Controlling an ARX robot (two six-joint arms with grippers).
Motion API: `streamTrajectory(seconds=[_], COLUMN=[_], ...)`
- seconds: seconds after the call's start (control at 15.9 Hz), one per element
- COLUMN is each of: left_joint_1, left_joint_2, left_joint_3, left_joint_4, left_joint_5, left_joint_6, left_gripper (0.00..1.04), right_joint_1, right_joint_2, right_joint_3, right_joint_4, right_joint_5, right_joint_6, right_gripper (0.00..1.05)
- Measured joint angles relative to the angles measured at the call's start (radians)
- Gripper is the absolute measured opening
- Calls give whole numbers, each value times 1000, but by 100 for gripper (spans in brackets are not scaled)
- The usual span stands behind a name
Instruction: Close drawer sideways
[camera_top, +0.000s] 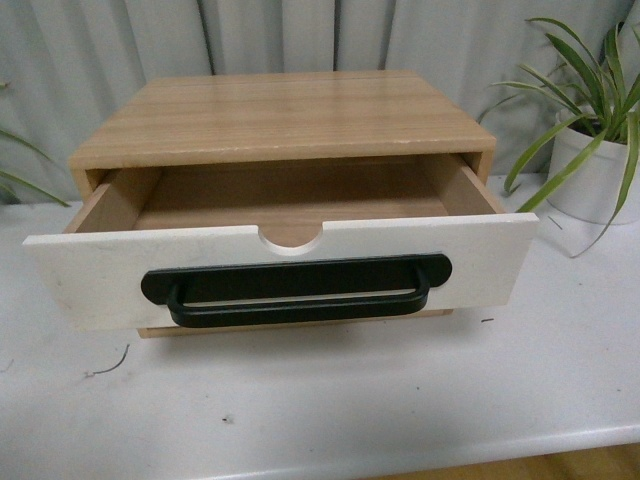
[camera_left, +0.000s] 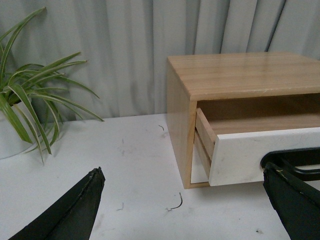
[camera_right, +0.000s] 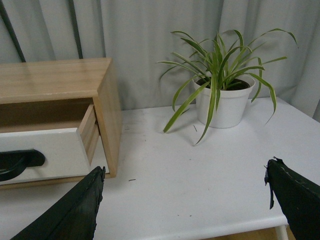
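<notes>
The left gripper (camera_left: 182, 170) is seen with its two black fingers set wide apart and nothing between them. The right gripper (camera_right: 185, 166) is spread in the same way and is also empty. Both are held above the white table (camera_top: 400, 400), apart from the drawer (camera_top: 380, 240). The drawer is drawn well out of the wooden cabinet (camera_top: 280, 115), and its inside appears empty. The closing is judged as not yet begun; only the approach is in hand. For the next move, one gripper would probably be brought against the white front panel near the black bar handle (camera_top: 295, 290), and the panel pressed straight toward the cabinet, so that the drawer is not jammed. No brand, label or writing can be read.
</notes>
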Motion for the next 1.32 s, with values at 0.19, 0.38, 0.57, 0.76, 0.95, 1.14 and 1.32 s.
streamTrajectory(seconds=[0.19,0.38,0.57,0.76,0.95,1.14,1.32], left_joint_1=[0,0,0,0,0,0,0], left_joint_2=[0,0,0,0,0,0,0], left_joint_3=[0,0,0,0,0,0,0], left_joint_4=[0,0,0,0,0,0,0], left_joint_5=[0,0,0,0,0,0,0], left_joint_6=[0,0,0,0,0,0,0], left_gripper=[98,98,98,98,98,98,98], right_joint_1=[0,0,0,0,0,0,0], right_joint_2=[0,0,0,0,0,0,0], right_joint_3=[0,0,0,0,0,0,0], right_joint_4=[0,0,0,0,0,0,0], right_joint_5=[0,0,0,0,0,0,0], right_joint_6=[0,0,0,0,0,0,0], right_gripper=[98,98,98,98,98,98,98])
